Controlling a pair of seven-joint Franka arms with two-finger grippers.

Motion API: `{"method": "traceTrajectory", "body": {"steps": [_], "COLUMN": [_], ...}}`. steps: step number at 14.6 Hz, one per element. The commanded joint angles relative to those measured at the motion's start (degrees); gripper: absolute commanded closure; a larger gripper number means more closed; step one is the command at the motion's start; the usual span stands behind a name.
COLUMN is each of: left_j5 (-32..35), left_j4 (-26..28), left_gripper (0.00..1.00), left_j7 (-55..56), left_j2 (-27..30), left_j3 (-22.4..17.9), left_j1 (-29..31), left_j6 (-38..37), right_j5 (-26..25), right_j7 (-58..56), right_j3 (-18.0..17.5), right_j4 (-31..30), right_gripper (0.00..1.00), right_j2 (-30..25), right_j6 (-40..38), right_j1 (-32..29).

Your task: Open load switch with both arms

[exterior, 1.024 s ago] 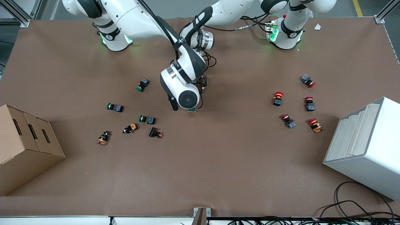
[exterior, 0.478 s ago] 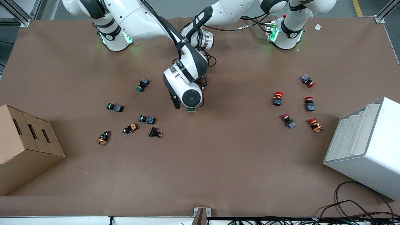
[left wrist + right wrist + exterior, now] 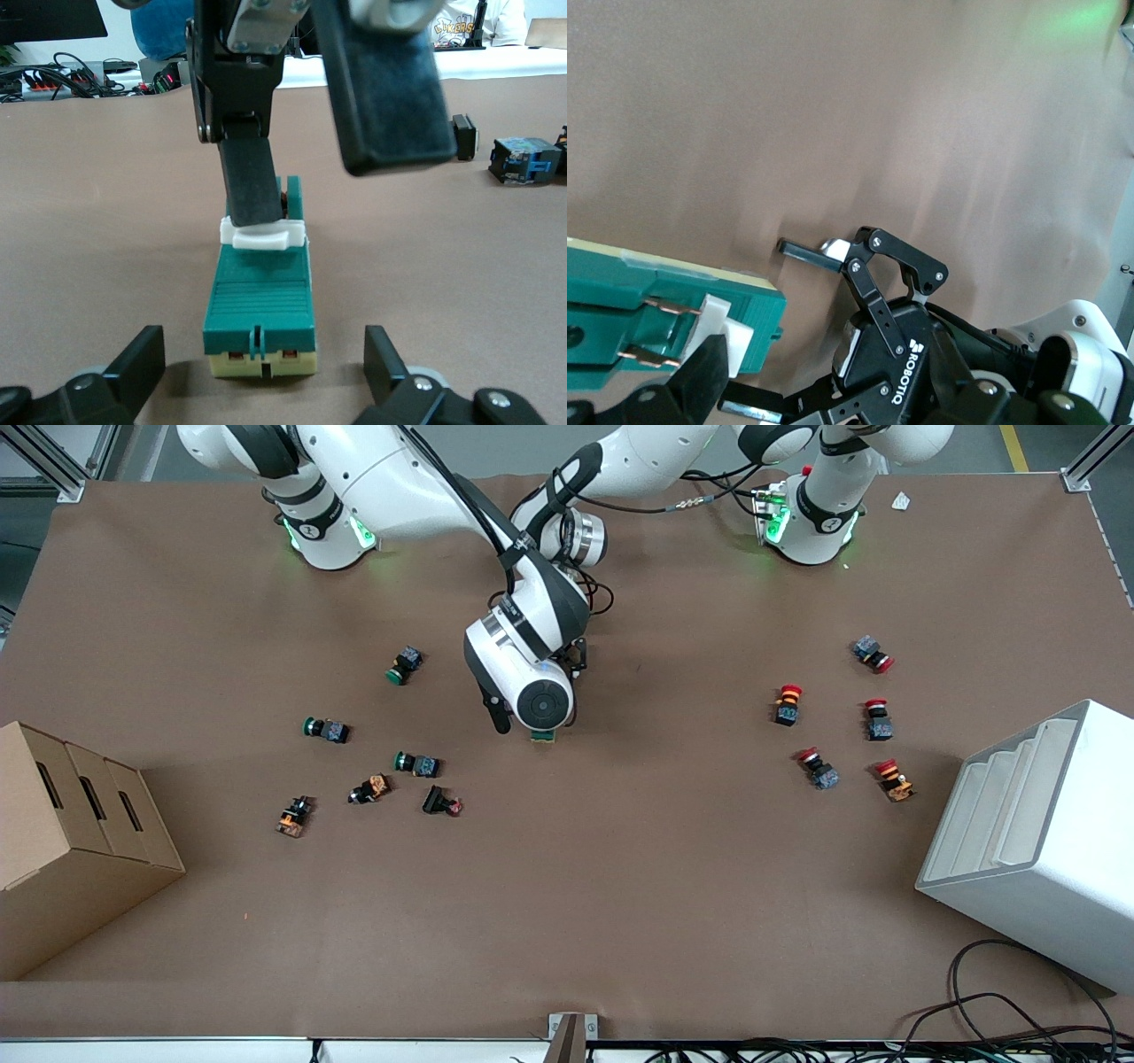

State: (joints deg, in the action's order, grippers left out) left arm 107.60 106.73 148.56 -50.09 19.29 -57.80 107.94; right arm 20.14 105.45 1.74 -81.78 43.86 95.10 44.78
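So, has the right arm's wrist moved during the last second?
Yes. The right arm's wrist shifted slightly toward the left arm's end, away from the green-capped button, which stayed in place.

The load switch (image 3: pixel 260 305) is a dark-green ribbed block with a cream end face and a white lever piece (image 3: pixel 263 235) on top, lying flat on the brown table. In the front view it (image 3: pixel 543 735) shows just left of centre, mostly hidden under a white arm.

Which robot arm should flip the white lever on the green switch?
Probably the right gripper: one finger already touches the white lever. The left gripper sits open around the green switch's end.
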Motion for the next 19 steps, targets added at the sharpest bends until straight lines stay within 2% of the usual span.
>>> {"method": "traceTrajectory", "body": {"steps": [1,7,11,14,17,19], "left_j5": [0.25,0.16,0.16,-0.02,-0.81,-1.94], "left_j4": [-0.12,-0.12,-0.12,-0.03,-0.20,-0.20], "left_gripper": [0.01,0.01,0.01,0.01,0.01,0.01], "left_j7": [0.33,0.24,0.15,0.15,-0.37,-0.55], "left_j2": [-3.26,-2.99,-2.91,-2.73,-2.21,-1.07], "left_j3": [0.22,0.22,0.22,0.31,0.57,1.01], "left_j1": [-0.92,-0.92,-0.83,-0.74,-0.74,-0.65], "left_j6": [2.19,1.49,1.40,1.40,1.40,1.40], "right_j5": [0.25,-0.28,-2.64,-6.50,-14.58,-16.79], "right_j7": [0.37,0.37,-2.08,-11.28,-26.12,-38.59], "right_j3": [0.54,0.63,0.98,1.07,0.98,0.98], "right_j4": [-1.10,-2.33,0.29,5.13,5.49,5.41], "right_gripper": [0.00,0.00,0.00,0.00,0.00,0.00], "right_j2": [-0.09,-0.09,-1.93,-3.07,-6.15,-8.52], "right_j6": [0.62,2.11,-0.95,-5.00,-4.48,-4.30], "right_j1": [1.19,1.80,-1.35,-6.10,-10.75,-14.96]}}
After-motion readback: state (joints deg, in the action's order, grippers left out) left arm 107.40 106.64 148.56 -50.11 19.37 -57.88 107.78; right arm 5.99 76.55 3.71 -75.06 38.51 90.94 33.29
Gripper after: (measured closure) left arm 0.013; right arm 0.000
